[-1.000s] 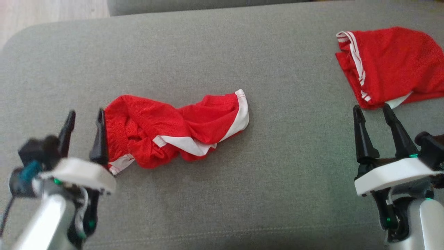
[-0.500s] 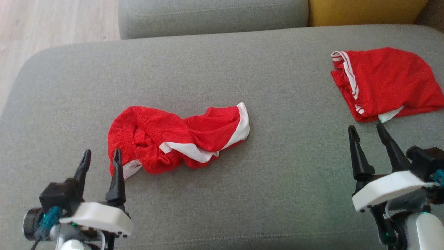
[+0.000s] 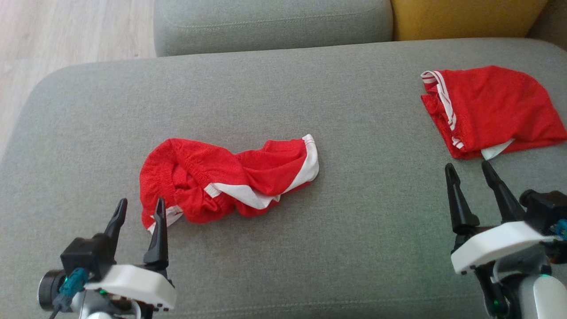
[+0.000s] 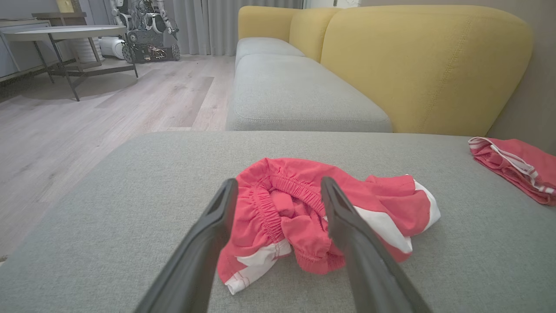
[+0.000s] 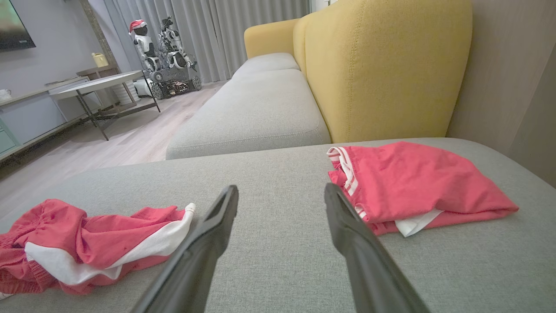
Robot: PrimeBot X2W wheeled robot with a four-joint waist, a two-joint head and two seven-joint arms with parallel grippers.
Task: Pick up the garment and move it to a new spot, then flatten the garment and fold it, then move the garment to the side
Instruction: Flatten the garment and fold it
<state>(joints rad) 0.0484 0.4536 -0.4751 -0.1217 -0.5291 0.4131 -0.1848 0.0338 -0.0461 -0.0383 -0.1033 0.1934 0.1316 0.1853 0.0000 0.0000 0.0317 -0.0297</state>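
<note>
shorts [image 3: 226, 181] bunched on the seat [image 3: 354, 248], left of middle, waistband end toward the left, white trim twisted across the top; not yet flat, not yet folded. left gripper [image 3: 141, 201] just short of the waistband end, low over the seat, fingers spread wide and holding nothing; in the left wrist view, aimed with the elastic band between the two fingers, probably lined up there to bite the thick gathered edge rather than loose mesh. right gripper [image 3: 467, 165] well apart from the heap, likewise spread wide and empty, tips near the front edge of a second red piece [image 3: 491, 108] lying roughly folded at the far right; likely parked there to keep out of the way. judged stage: the very start, pick-up not yet made. next call: down and forward onto the band, then close. risk of pinching only one layer, or of dragging the heap instead of lifting it. likely new spot: the bare stretch of seat between the two pieces.
</note>
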